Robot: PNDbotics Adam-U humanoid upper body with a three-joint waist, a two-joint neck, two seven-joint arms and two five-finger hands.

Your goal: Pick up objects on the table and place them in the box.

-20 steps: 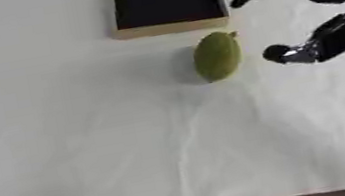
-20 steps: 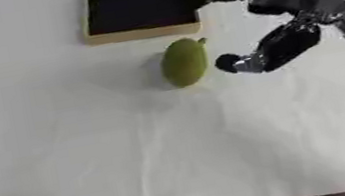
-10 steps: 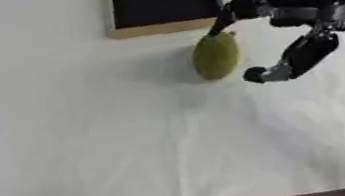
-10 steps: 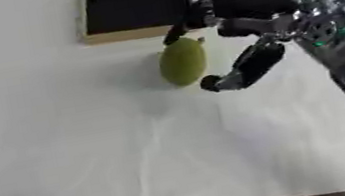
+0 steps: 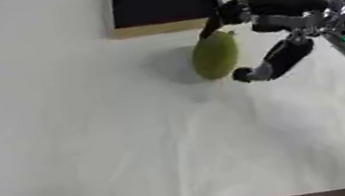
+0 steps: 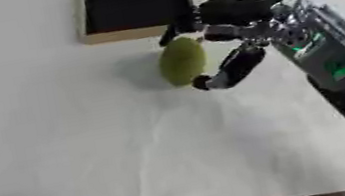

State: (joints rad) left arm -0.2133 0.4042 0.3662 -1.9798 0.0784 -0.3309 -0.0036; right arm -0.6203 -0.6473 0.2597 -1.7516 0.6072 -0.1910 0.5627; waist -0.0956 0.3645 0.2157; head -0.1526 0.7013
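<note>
Soft, even light is falling from above on the pale table [image 5: 70, 153], casting only a faint shadow left of the green fruit [image 5: 216, 55], while both views are looking blurred throughout, edges smearing on the right hand [image 5: 274, 26] and the dark box [image 5: 163, 2].

The green fruit [image 5: 216, 55] lies just in front of the box [image 5: 162, 1], so a narrow strip of counter [image 5: 68, 138] separates them. The right robot hand [image 5: 274, 26] crowds the fruit's right side, fingers curved over its top and thumb at its lower right edge. Left of the fruit the counter lies bare, and the box's dark inside stands open from above.
</note>
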